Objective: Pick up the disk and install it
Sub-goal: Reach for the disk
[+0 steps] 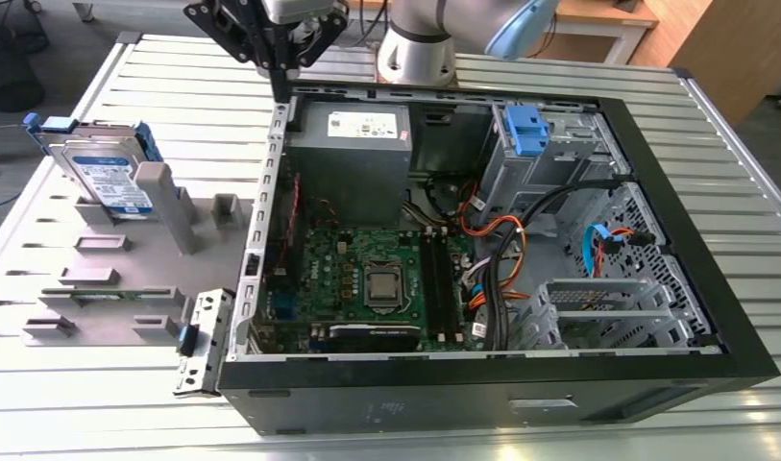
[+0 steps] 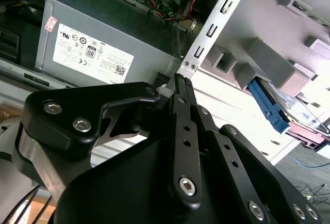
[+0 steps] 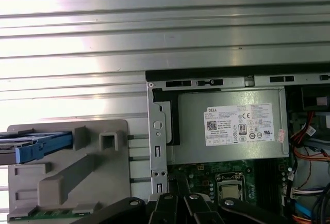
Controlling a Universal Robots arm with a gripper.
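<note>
The gripper (image 1: 281, 88) is held over a corner of the computer case (image 1: 493, 389), fingers pressed together on nothing. The disk (image 1: 102, 178) is propped in a grey fixture (image 1: 32, 279) beside the case.

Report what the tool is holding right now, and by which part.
Nothing. The tool is shut and empty; the disk stands apart in its grey holder.

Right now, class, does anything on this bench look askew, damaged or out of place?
Nothing looks damaged or spilled. The one oddity is the disk: it stands on edge in the grey holder beside the open case, not inside it.
</note>
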